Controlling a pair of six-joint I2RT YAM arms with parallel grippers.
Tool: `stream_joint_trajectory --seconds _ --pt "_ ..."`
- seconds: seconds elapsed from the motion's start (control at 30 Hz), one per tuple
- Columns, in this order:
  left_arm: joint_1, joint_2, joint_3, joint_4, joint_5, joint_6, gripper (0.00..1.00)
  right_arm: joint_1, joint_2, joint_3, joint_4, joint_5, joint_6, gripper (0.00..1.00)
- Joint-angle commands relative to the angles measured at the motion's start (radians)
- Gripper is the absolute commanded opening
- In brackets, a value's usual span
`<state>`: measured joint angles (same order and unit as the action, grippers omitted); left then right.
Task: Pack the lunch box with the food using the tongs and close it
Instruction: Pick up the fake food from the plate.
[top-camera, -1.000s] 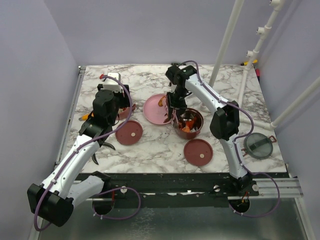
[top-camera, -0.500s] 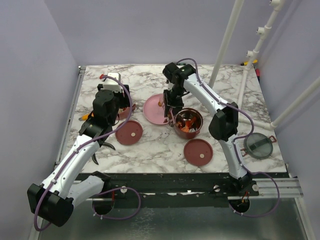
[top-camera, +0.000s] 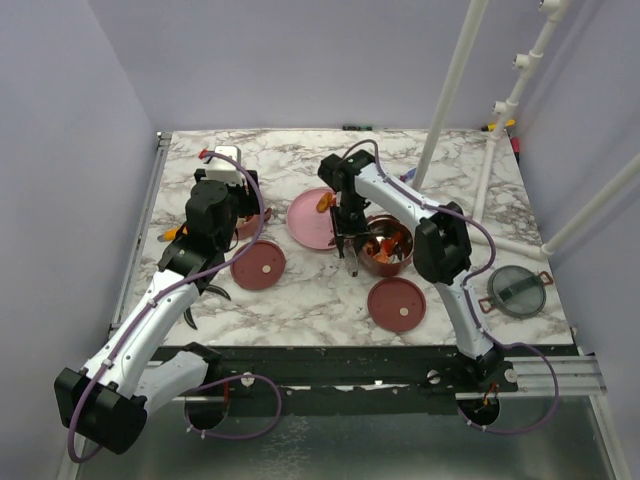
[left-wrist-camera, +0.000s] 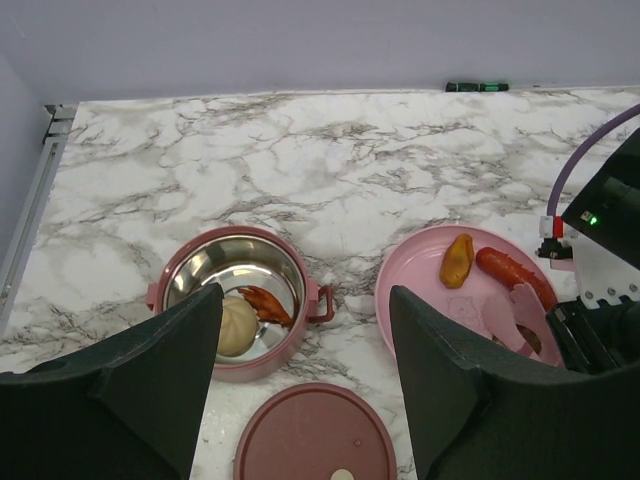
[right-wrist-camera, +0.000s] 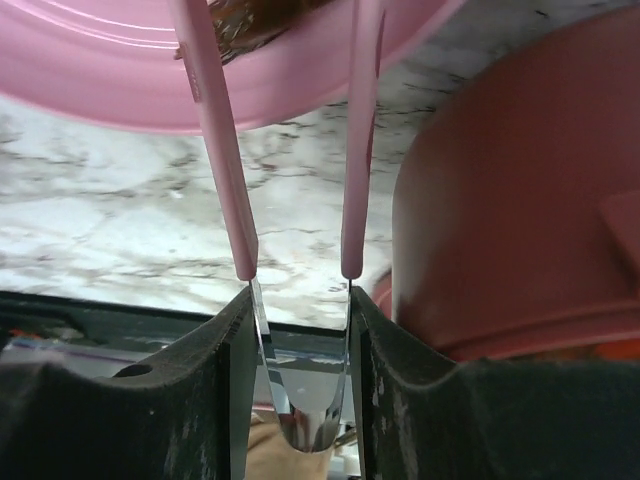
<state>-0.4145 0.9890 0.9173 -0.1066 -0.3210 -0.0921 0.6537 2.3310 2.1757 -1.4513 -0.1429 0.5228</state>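
My right gripper (right-wrist-camera: 300, 330) is shut on the steel joined end of the pink tongs (right-wrist-camera: 225, 150). Their two arms reach out over the edge of the pink plate (right-wrist-camera: 110, 80), where a dark piece of food (right-wrist-camera: 250, 20) lies by the tips. On the plate, an orange piece (left-wrist-camera: 458, 260) and a red sausage (left-wrist-camera: 510, 275) lie near the tong tips (left-wrist-camera: 515, 310). One lunch box tier (top-camera: 388, 250), holding red pieces, stands just right of the right gripper (top-camera: 348, 235). The other tier (left-wrist-camera: 235, 310) holds a cream bun (left-wrist-camera: 238, 325) and a red piece. My left gripper (left-wrist-camera: 305, 400) hovers open above it.
Two maroon disc lids (top-camera: 258, 265) (top-camera: 396, 303) lie flat in front of the tiers. The clear grey top lid (top-camera: 518, 291) rests at the table's right edge. Black-handled pliers (top-camera: 205, 292) lie at the left front. White poles rise at the back right.
My right arm has come down a little, with the tongs over the plate's near edge. The left arm has stayed still.
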Motion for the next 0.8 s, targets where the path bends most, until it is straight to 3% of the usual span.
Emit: stream_joint_trajectory --seconds 0.0,0.23,0.6,0.77 --pt "-0.004 -0.018 -0.012 0.009 -0.024 0.008 0.7 -0.012 -0.091 -0.087 -0.012 0.127 0.004 0.39" --pt "-0.006 -0.013 -0.012 0.009 -0.018 0.007 0.7 -0.013 -0.169 -0.171 0.012 0.087 0.012 0.39" --pt "-0.004 -0.013 -0.015 0.01 -0.022 0.008 0.7 -0.041 -0.104 0.007 -0.011 -0.011 -0.058 0.42" --pt "-0.004 -0.013 -0.015 0.009 -0.025 0.011 0.7 -0.071 -0.083 0.011 -0.012 -0.027 -0.086 0.43"
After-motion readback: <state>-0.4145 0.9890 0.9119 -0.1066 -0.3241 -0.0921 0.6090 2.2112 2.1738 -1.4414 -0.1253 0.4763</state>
